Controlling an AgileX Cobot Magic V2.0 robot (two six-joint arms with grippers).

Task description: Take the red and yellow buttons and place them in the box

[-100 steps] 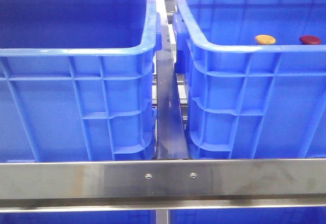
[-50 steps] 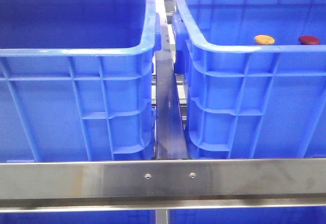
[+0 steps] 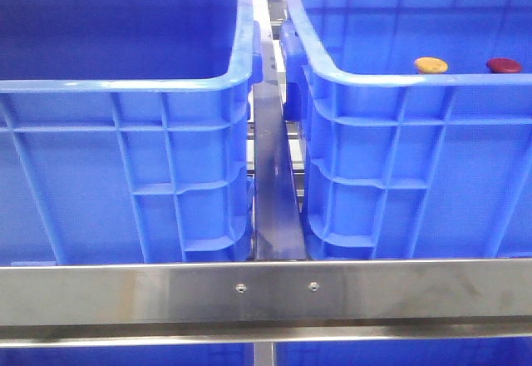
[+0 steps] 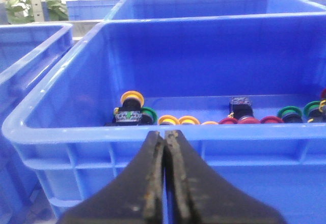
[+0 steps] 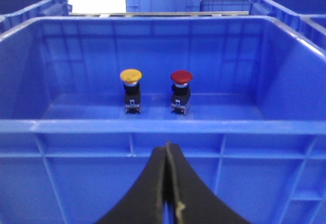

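The yellow button [image 5: 131, 75] and red button [image 5: 181, 77] stand upright side by side, apart, inside the right box [image 3: 399, 75]. Both grippers, left [image 4: 165, 183] and right [image 5: 167, 183], are clenched empty outside the crate [image 4: 61, 132] walls.
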